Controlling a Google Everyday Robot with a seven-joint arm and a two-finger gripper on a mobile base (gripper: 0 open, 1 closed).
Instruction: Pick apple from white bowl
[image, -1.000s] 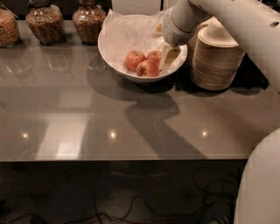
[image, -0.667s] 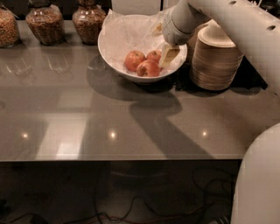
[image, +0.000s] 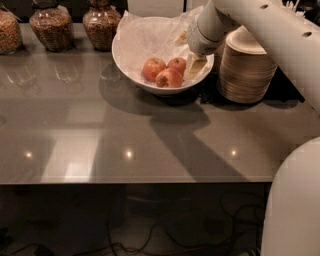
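Jaws look spread and empty to us: the gripper (image: 189, 54) hangs over the right-hand side of the white bowl (image: 127, 70), one pale fingertip (image: 196, 67) dipping toward the inner wall just beside the fruit and the other showing higher up against the crinkled paper lining (image: 145, 37), with nothing caught between them. We count three pieces of fruit lying together in the bottom of the bowl: the left apple (image: 154, 68), the rear apple (image: 176, 64) and the front apple (image: 169, 78), all touching or nearly touching one another. The rear apple lies closest to the lower fingertip, so we take it for the likely target, though we cannot say whether the gripper touches it yet. The white arm (image: 260, 25) reaches in from the upper right, passing over the stack of beige disposable bowls (image: 245, 70) that stands just beside the white bowl on the grey countertop (image: 125, 130); three glass jars (image: 50, 27) line the back edge to the left, well apart from the work. As we judge it, the step in hand is the approach and lowering into the bowl, with no grasp made. The next move calls for straddling a single apple, one finger on each side, low enough to close around its widest part, while keeping clear of the neighbouring fruit and the bowl wall. We would watch for the paper bunching under a fingertip, and for the round fruit rolling aside as the jaws close.
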